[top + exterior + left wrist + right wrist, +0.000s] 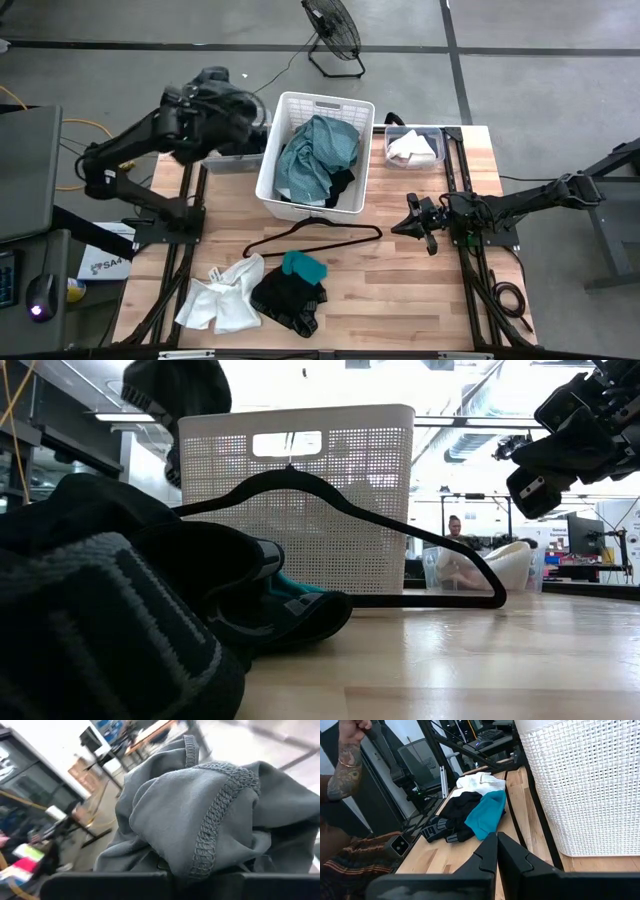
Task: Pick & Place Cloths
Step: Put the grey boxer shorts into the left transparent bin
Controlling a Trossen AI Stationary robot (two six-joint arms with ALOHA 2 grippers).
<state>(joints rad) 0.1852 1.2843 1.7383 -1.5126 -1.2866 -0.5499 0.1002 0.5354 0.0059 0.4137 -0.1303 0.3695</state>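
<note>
- I'd carry the left gripper (pixel 228 100), clamped on a soft grey stitched-hem cloth (pixel 210 820), fully over the white perforated plastic basket (pixel 271 165) before letting go.
- The cloth hangs bunched beside the basket's rim.
- My right gripper (pixel 413 218) waits pinched closed, empty, near the black wire hanger (pixel 330 235).

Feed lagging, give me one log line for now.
left gripper: jaws shut on grey fabric cloth, beside white perforated basket | right gripper: jaws shut, waiting
</note>
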